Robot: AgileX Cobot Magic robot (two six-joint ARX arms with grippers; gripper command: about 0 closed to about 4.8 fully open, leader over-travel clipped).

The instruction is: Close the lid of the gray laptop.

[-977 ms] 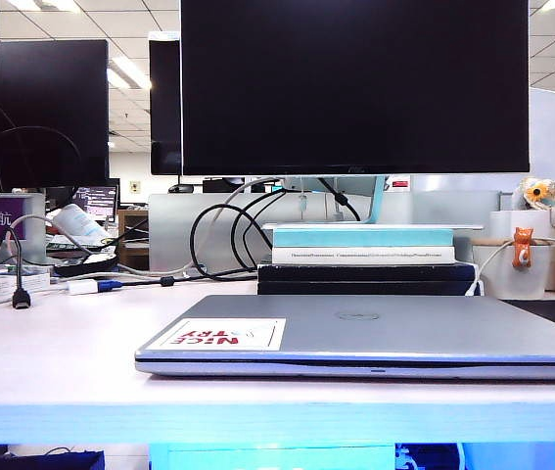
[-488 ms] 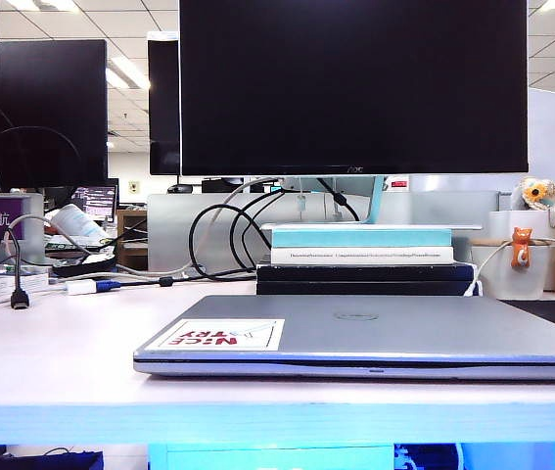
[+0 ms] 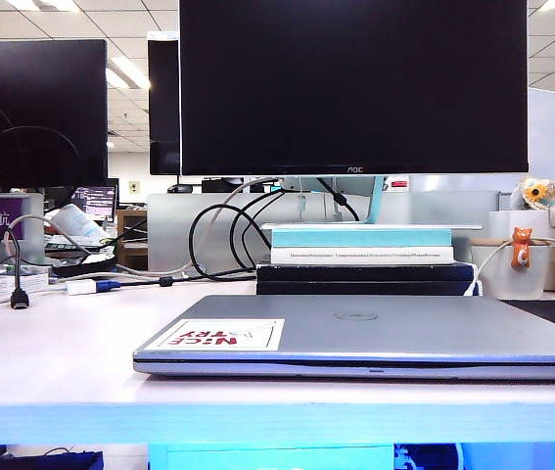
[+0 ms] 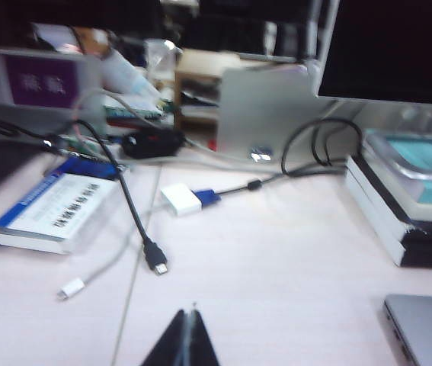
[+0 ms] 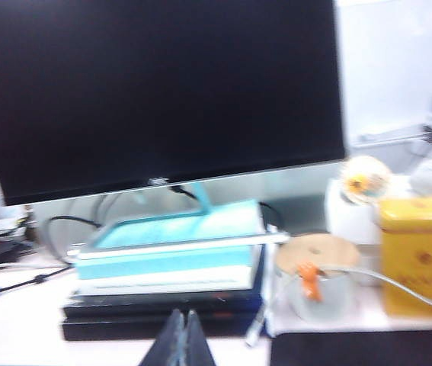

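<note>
Silver-gray lid (image 3: 375, 328) lay flat on the base of the gray laptop (image 3: 365, 362), sticker and round logo facing up, only a thin dark seam showing along the front edge; judged the closing as done. Laptop sat at the near edge of the white table (image 3: 52, 362), in front of the stacked books (image 3: 365, 259) that raised the black monitor (image 3: 353, 86). Neither arm appeared in the exterior view. Left gripper (image 4: 187, 343) hung above bare table near the loose cables (image 4: 136, 221), fingertips pressed together, holding nothing; one laptop corner showed at the frame edge, well apart from it. Right gripper (image 5: 184, 341) hung facing the books and monitor, fingertips likewise together and empty. Both being clear of the lid, nothing held it down but its own weight.
</note>
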